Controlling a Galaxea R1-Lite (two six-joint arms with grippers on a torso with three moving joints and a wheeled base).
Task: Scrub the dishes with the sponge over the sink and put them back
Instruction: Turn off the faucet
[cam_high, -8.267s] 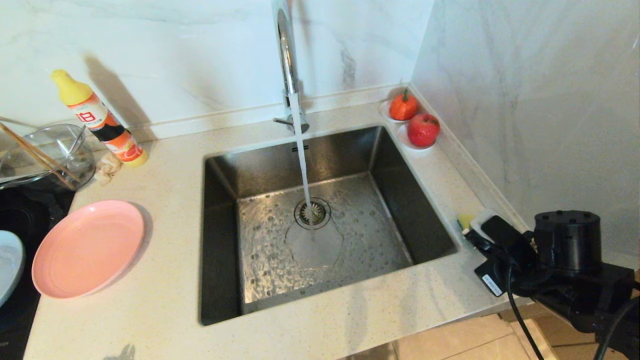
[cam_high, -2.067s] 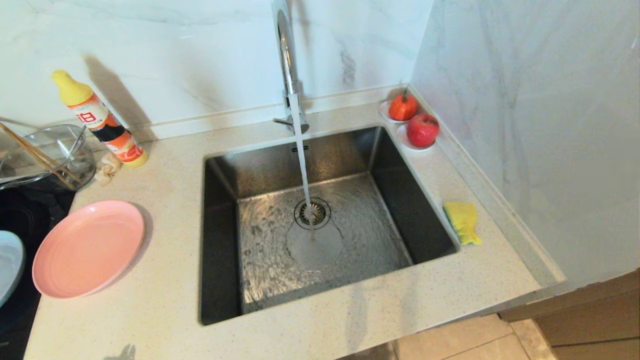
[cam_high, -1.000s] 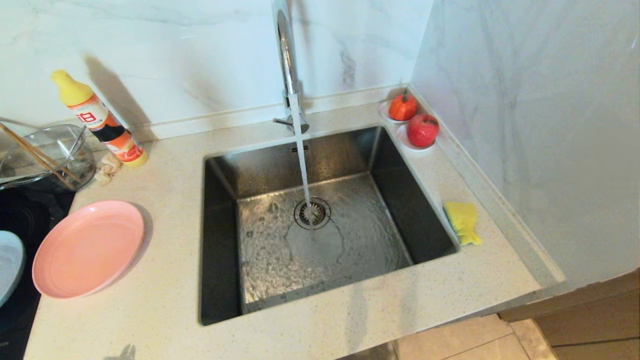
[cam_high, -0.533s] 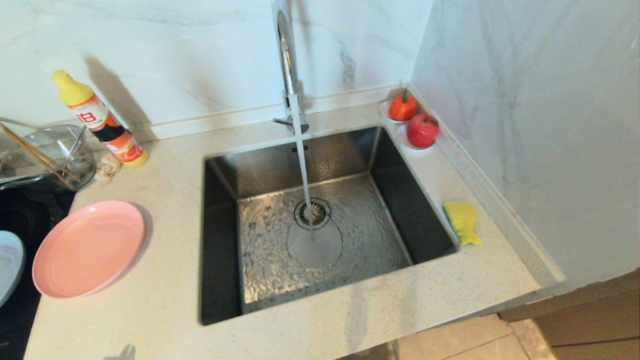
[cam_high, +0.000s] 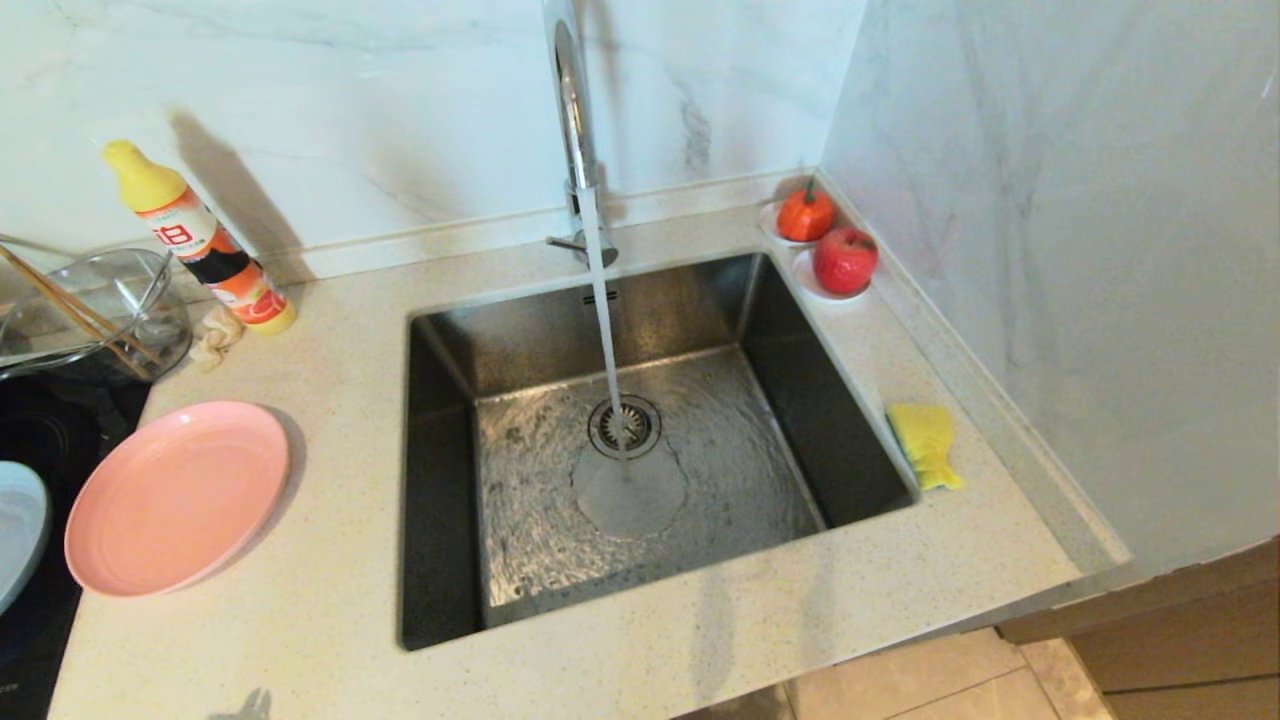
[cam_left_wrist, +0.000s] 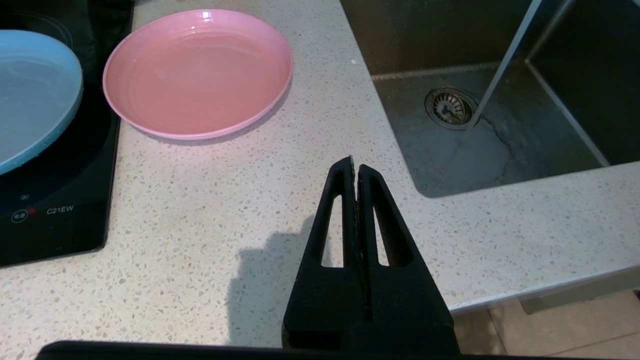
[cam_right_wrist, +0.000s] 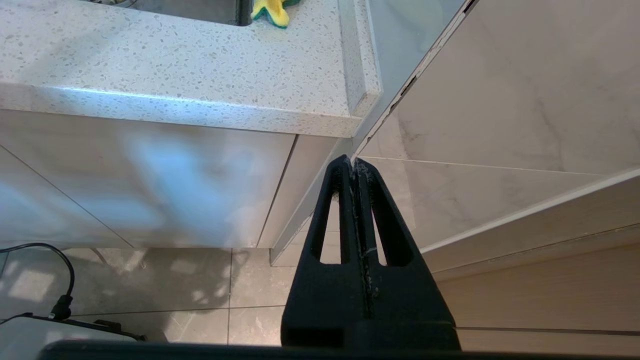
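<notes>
The pink plate lies on the counter left of the sink. The light blue plate rests on the black cooktop at the far left. To the right of the sink lies the yellow sponge. Water runs from the chrome faucet onto the drain. Neither arm shows in the head view. My left gripper is shut and empty above the counter's front, near the sink's corner. My right gripper is shut and empty, higher than the counter top, near the counter's right end.
An orange-and-yellow detergent bottle, a glass bowl with chopsticks and a crumpled rag stand at the back left. Two fruits on white saucers sit in the back right corner. A marble wall bounds the right side.
Eight seconds ago my right gripper stood over the sponge at the counter's right; since then it has left the head view. Over the last second only the water ripples differ.
</notes>
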